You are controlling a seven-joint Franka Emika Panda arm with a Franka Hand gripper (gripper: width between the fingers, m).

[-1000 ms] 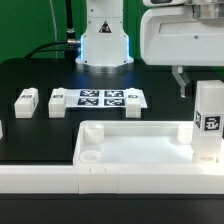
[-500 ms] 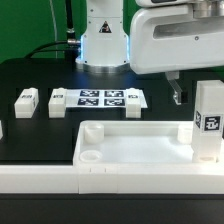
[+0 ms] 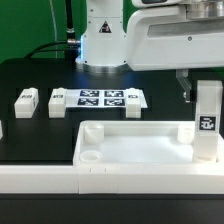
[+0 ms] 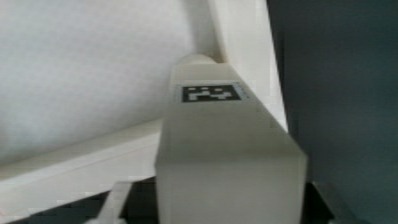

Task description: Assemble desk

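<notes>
The desk's tabletop [image 3: 135,148], a white tray with a raised rim, lies on the black surface [image 3: 30,75] at the near side of the scene, with a round socket [image 3: 90,157] at its near corner on the exterior view's left. At the tabletop's end on the exterior view's right, one white leg [image 3: 207,120] stands upright, a black-and-white marker [image 3: 207,124] on its near face. Whether its foot sits in a corner socket cannot be told.

The pincer [image 4: 217,205] straddles the upper part of this leg. In the exterior view one dark finger [image 3: 183,88] hangs just beside the leg's top on the exterior view's left, and the other finger is hidden. In the wrist view the leg [image 4: 222,140] fills the space between the two dark fingertips, its marker [image 4: 214,94] towards the far end, and the tabletop's rim [image 4: 240,40] runs past it. The jaws are partly drawn in around the leg, but I cannot tell whether the pads press on it.

More loose legs [image 3: 25,99] [image 3: 57,102] lie on the surface well to the exterior view's left, beyond the tabletop. The marker board [image 3: 105,98] lies flat just beside them, in front of the arm's white base [image 3: 103,40]. A long white rail [image 3: 40,182] runs along the near edge.
</notes>
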